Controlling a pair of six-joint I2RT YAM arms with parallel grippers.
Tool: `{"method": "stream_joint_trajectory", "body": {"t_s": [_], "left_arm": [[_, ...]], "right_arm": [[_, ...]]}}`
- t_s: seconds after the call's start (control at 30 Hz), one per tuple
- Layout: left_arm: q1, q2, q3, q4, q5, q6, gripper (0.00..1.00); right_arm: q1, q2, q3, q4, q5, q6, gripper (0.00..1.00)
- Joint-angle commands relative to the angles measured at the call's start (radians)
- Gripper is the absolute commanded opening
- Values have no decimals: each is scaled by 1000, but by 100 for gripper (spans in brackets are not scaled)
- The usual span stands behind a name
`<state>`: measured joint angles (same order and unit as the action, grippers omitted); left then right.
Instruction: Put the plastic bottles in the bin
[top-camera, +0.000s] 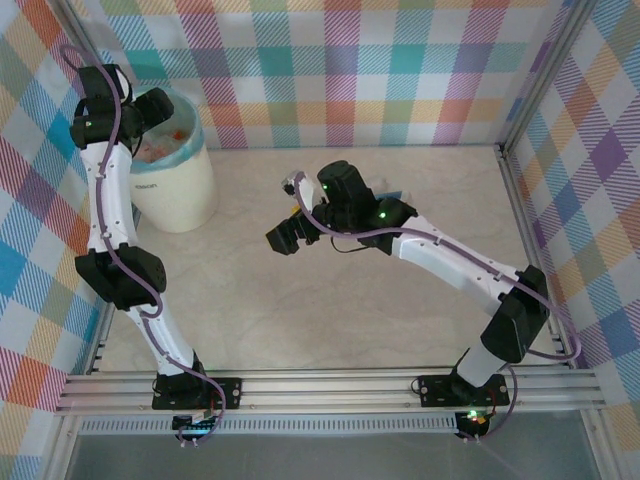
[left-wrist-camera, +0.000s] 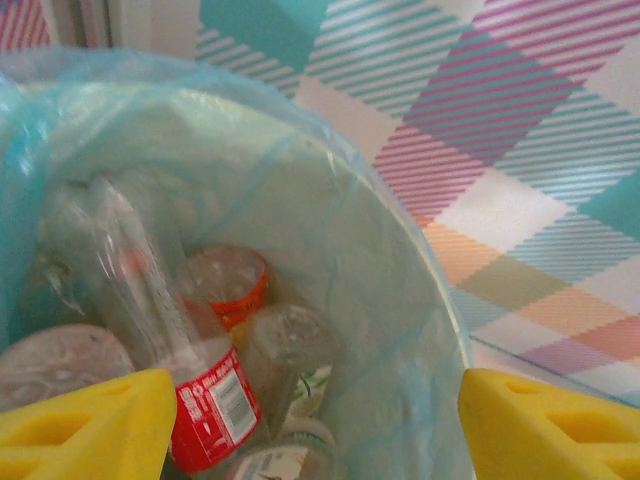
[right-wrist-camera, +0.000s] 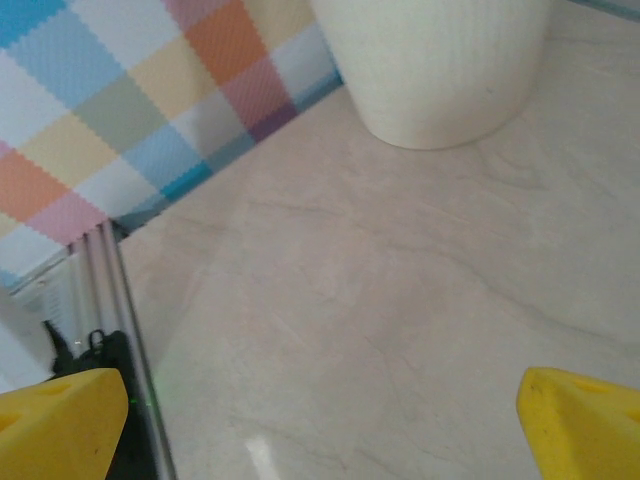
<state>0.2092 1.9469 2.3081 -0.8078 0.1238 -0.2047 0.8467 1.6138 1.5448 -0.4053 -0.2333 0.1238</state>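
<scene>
Plastic bottles (left-wrist-camera: 215, 400) are lying together inside the bin (top-camera: 175, 195), at the far left corner of the worktop (top-camera: 350, 300). One with a red label is leaning on the others, and a red-banded one is sitting just behind it. All of them are resting low, well under the rim. The light teal liner (left-wrist-camera: 400, 290) is hanging loosely around them and folding over the rim.

The left fingers (left-wrist-camera: 80, 425) are hovering right above the bin's mouth. They are standing wide apart and holding nothing, so I am judging that the drop is finishing here.

To do this step well, the left arm is needing to go straight up first, with the fingers open, and only then sideways. The liner is thin and slack, so a finger that is moving sideways at this low height is risking to catch it and pull it out, or to tip the bin.

The right fingers (right-wrist-camera: 60, 420) are also spread open and empty. They are pointing down at bare worktop near the middle, with the bin well apart to their far left. It is better that this arm is moving there, out of the left arm's way.
</scene>
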Motion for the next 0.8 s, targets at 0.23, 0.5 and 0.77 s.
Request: {"method": "stream_joint_trajectory", "body": {"t_s": [0.23,0.5,0.77], "left_arm": [[-183,-144,-31,-14,-30,50,74],[-439,-337,-281,133,-147,168,74],[-714,-512,-610,285,-274,230,74]], "right_arm": [[-212,114,116,-205,154,56,100],[-435,154,61,-207,174,277,97],[-581,235,-15,-149,186,469,96]]}}
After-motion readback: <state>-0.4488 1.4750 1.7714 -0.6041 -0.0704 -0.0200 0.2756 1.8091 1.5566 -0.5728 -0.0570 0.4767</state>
